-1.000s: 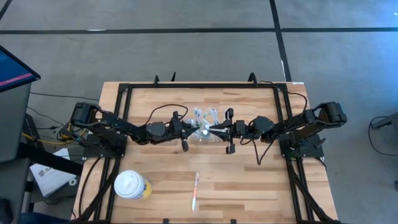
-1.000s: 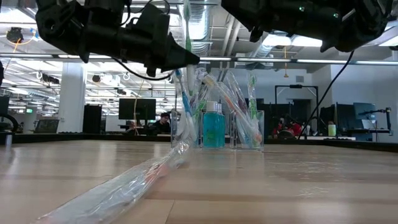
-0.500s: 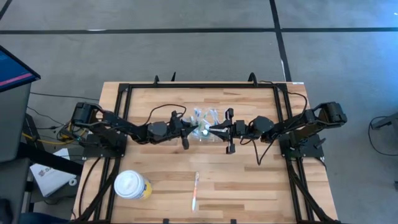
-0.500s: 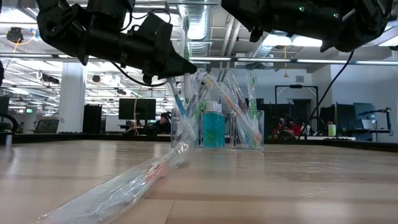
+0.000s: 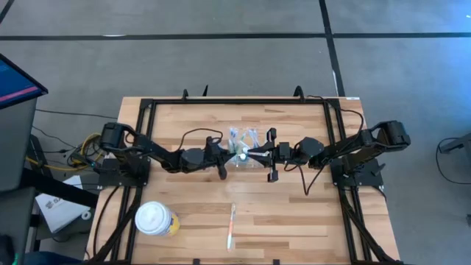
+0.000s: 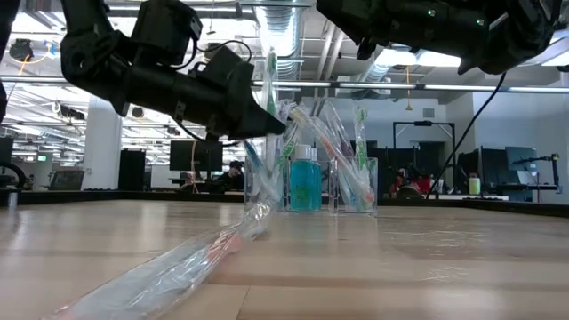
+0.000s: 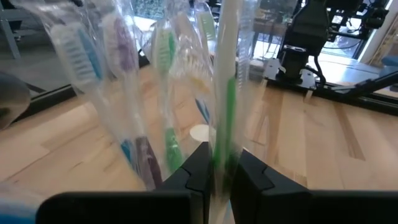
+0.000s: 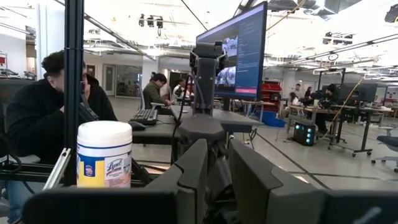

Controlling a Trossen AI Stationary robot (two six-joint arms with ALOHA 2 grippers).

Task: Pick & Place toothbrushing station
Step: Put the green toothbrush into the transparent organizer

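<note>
Left wrist view: left tool (image 7: 217, 167) pinches a wrapped green toothbrush (image 7: 225, 81) standing in the toothbrushing station (image 6: 311, 182); right tool (image 5: 272, 156) waits nearby, grip state unclear; spare toothbrush (image 5: 231, 227) unplaced.

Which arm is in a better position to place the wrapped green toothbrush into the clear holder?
Left. The left gripper is shut on the wrapped green toothbrush at the clear holder. The right gripper holds nothing.

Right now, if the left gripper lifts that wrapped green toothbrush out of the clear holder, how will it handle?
The left gripper pinches the wrapped green toothbrush. Its glossy wrap probably makes it slippery. It looks thin and light. It stands among other brushes in the clear holder, so it may drag neighbours.
</note>
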